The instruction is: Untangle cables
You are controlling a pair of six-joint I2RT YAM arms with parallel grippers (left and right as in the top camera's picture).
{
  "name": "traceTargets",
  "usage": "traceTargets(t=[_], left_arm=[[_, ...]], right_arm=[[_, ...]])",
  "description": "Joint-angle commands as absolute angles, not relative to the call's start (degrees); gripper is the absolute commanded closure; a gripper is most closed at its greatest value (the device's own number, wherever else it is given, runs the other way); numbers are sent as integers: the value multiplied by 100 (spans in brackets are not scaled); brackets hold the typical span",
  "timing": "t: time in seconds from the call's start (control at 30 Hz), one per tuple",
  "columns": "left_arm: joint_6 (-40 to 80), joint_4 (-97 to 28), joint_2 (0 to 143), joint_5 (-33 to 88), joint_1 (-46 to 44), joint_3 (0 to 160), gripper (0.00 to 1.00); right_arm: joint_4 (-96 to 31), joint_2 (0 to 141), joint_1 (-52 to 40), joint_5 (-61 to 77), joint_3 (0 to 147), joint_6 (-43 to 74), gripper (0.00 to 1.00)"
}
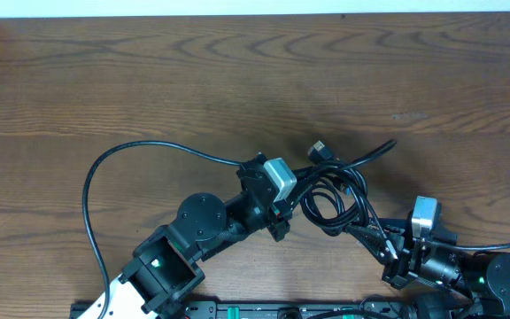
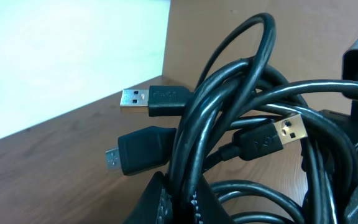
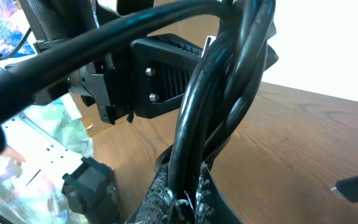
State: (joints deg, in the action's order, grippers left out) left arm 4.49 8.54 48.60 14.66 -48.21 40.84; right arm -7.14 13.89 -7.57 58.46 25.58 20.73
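Two claws clamped on tangled thin black cable bundle [image 1: 336,190]: left claw [image 1: 292,208] pinching loops, right claw [image 3: 182,186] gripping strands; black USB plug [image 2: 157,99] ahead of left claw.

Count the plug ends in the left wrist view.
3: a silver plug upper left, a smaller plug below it, a gold plug at right. The cables may hide more.

- The left arm [image 1: 197,221] is sitting stretched from the near-left edge toward the middle, and the left gripper [image 1: 289,211] is pinching closed on the cables [image 1: 336,190].
- The right arm [image 1: 467,270] is sitting low at the near-right, and the right gripper [image 1: 377,239] is clamping the same bundle.
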Motion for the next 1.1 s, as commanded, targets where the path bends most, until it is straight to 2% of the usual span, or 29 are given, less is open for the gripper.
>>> traceTargets(t=[0.0, 0.07, 0.17, 0.23, 0.33, 0.43, 0.7, 0.93, 1.07], left_arm=[[506, 895, 4685, 937, -4751, 4152, 93], [528, 882, 4654, 937, -4751, 4152, 93], [528, 882, 4600, 939, -4751, 4152, 92], [528, 882, 4567, 941, -4751, 4152, 93], [534, 875, 4512, 982, -4751, 4152, 93], [550, 812, 4438, 978, -4751, 4152, 93], [550, 668, 4327, 976, -4751, 4152, 93], [1066, 622, 4329, 1035, -4775, 4152, 93], [1092, 626, 4331, 1586, -4875, 4152, 93]], right_arm=[[-746, 1400, -760, 5867, 2657, 2049, 99], [-746, 1400, -760, 5867, 2657, 2049, 95], [-746, 1400, -760, 5865, 2657, 2049, 83], [-744, 1400, -760, 5865, 2657, 2049, 74], [-746, 1400, -760, 5865, 2657, 2049, 53], [-753, 1400, -760, 5867, 2657, 2045, 44], [-746, 1400, -760, 6469, 2657, 1555, 41], [-569, 1400, -760, 6440, 2657, 1562, 44], [-554, 1400, -760, 6222, 2657, 1584, 50]])
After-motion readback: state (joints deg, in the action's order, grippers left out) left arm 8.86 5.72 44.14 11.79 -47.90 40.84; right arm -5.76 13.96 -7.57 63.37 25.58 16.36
